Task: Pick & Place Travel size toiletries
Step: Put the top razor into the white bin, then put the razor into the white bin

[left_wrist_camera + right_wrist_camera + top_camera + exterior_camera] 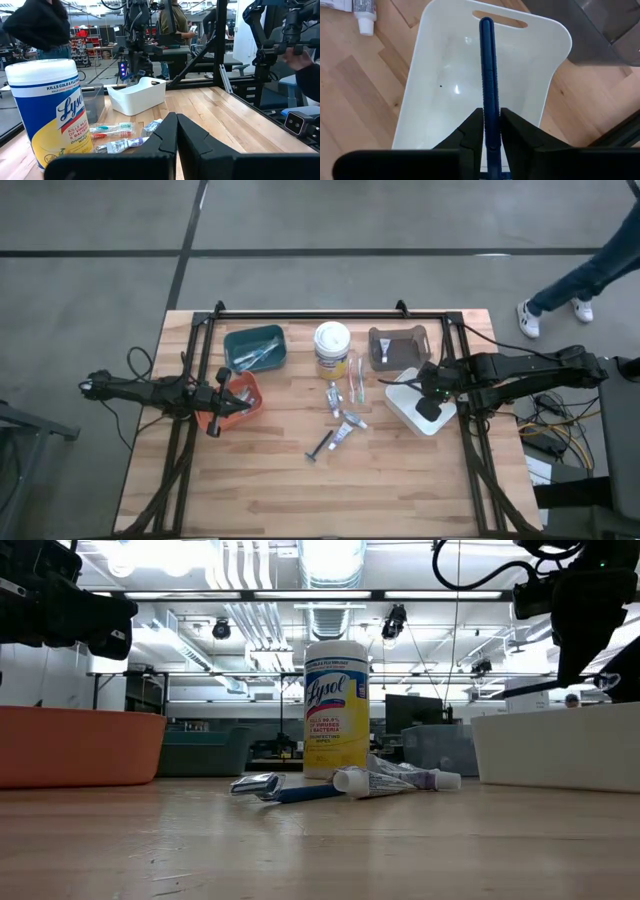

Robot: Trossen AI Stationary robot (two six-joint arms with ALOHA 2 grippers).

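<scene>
From above, four bins, one razor [319, 447] and several tubes [347, 427] lie mid-surface [300, 490]. Left end effector [176, 131] is pinched closed, empty. Right end effector [492, 127] clamps one slim blue razor handle [488, 75] above the white bin [420, 90].

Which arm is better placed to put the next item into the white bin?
Right. The right gripper is shut on a blue-handled razor directly above the white bin. The left gripper sits shut over the orange bin, holding nothing.
</scene>
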